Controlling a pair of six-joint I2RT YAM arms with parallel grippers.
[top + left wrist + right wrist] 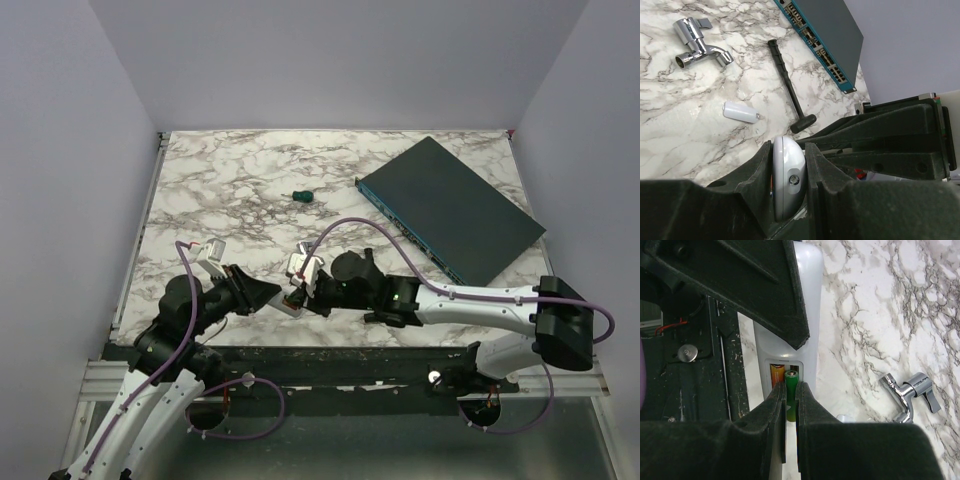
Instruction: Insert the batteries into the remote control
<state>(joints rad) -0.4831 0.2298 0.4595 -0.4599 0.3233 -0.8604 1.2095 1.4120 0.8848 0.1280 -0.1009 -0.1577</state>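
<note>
The white remote control (809, 305) lies back up with its battery bay open. An orange-red battery (776, 376) sits in the left slot of the bay. My right gripper (790, 388) is shut on a green battery (791, 401), whose top end reaches into the right slot. My left gripper (788, 151) is shut on the remote (786, 175), seen end-on between its fingers. In the top view both grippers, left (266, 296) and right (301, 288), meet over the remote (291, 306) near the table's front edge.
A large dark teal box (450, 210) lies at the back right. A green-handled screwdriver (301, 196) is mid-table. A silver bent metal piece (700, 42), a small white cap-like piece (740, 111) and a black rod-like tool (789, 90) lie beyond the grippers.
</note>
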